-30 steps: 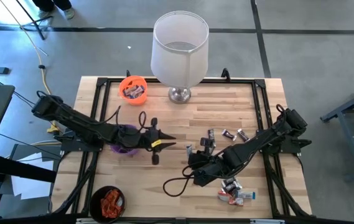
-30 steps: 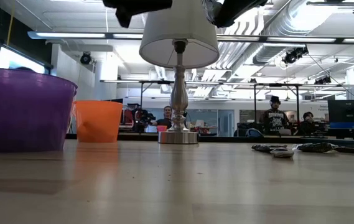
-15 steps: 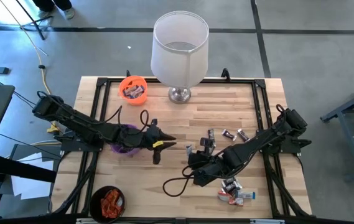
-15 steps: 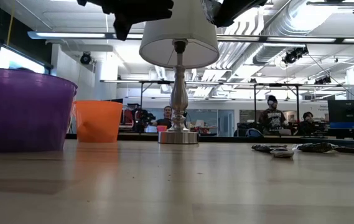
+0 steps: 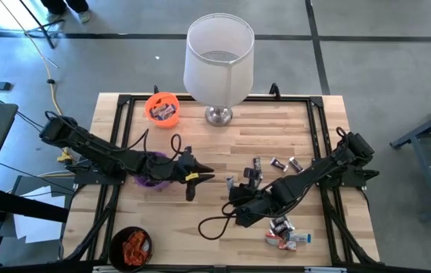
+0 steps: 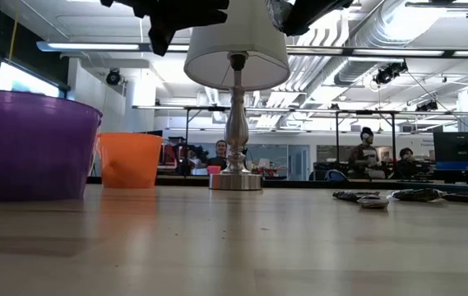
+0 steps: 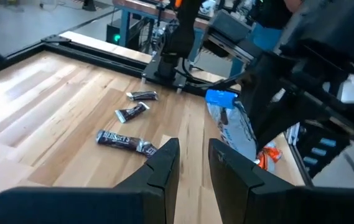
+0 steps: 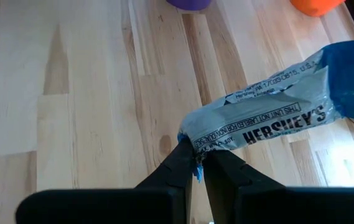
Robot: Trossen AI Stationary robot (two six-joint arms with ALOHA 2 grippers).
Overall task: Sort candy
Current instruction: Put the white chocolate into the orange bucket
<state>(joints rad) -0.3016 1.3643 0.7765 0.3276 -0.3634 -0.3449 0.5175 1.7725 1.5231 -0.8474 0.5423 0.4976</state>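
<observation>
Between right pincer tips: silver-blue candy.

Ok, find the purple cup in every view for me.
High view: purple cup left of centre, partly covered.
Low view: far left.
Left wrist view: not in it.
Right wrist view: at the top edge.
Shared landmark: the orange cup, beside it in the low and right wrist views.

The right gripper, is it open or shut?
Shut: the right gripper pinches one end of a silver-blue Hershey's candy between its fingers.
</observation>
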